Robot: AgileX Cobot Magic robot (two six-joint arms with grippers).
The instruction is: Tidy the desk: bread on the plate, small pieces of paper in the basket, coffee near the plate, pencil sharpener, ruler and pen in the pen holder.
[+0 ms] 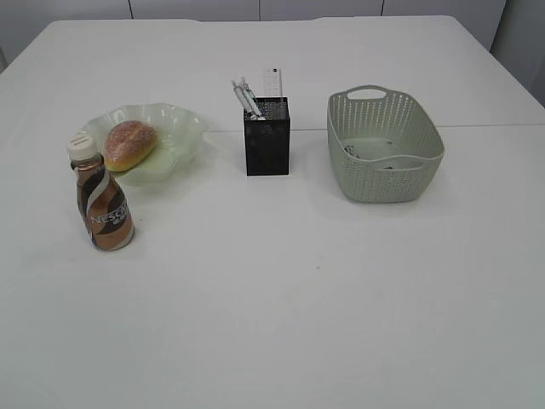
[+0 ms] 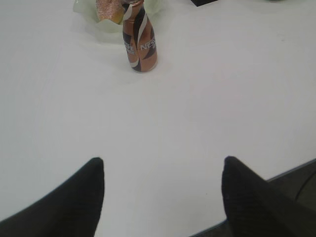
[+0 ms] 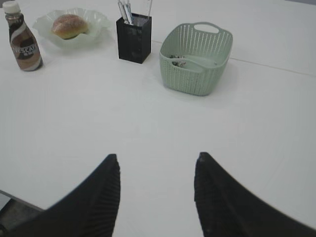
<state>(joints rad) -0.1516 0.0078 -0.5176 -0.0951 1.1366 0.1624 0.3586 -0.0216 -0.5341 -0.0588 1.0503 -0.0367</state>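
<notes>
My exterior camera looks down at a slant across the table (image 1: 281, 298). Both wrist cameras sit low near its front edge, facing forward; each shows the coffee bottle (image 2: 140, 44) and bread (image 3: 69, 25).

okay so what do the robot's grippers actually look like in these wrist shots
Only fingertips show. The left gripper has two matte black fingers that taper to rounded tips. The right gripper looks the same. No cables, markings or arm links are visible, and the exterior view shows neither arm.
</notes>
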